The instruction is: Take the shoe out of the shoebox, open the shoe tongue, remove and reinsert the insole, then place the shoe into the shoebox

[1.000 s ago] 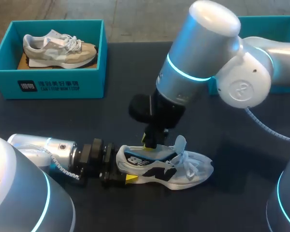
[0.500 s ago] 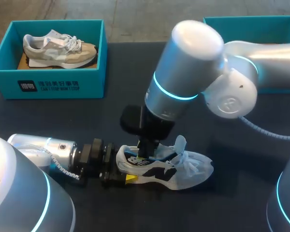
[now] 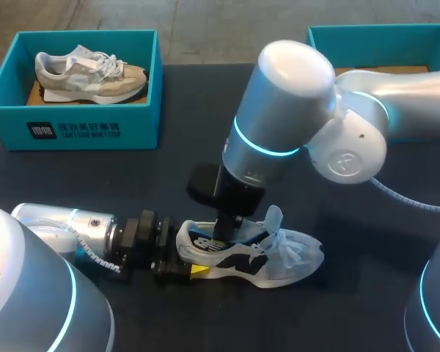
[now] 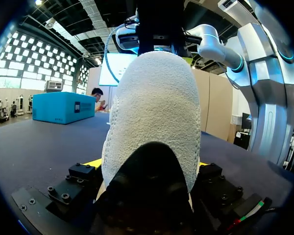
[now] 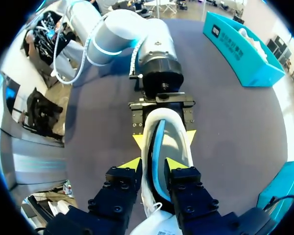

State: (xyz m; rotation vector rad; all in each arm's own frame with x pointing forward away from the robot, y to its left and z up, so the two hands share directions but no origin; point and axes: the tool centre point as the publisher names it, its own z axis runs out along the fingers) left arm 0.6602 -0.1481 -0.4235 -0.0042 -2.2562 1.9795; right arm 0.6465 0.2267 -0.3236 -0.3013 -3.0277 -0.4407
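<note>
A white, black and blue shoe [image 3: 268,257] lies on its sole on the dark table [image 3: 374,242], toe to the right. My left gripper [image 3: 186,254] lies low at the heel and is shut on it, one finger on each side; in the left wrist view the white heel [image 4: 152,112] fills the space between the fingers. My right gripper [image 3: 224,230] comes down from above into the shoe's opening. In the right wrist view the right gripper [image 5: 153,165] is shut on the shoe's side wall with its blue lining [image 5: 156,147], one fingertip outside and one inside.
A teal shoebox [image 3: 73,125] at the back left holds a beige shoe [image 3: 88,72]. A second teal box [image 3: 352,33] stands at the back right, behind my right arm. Bare table lies in front of and to the right of the shoe.
My right arm has swung left and come down, bringing its fingers from just above the shoe's opening into it. The left gripper and the shoe have kept still.
</note>
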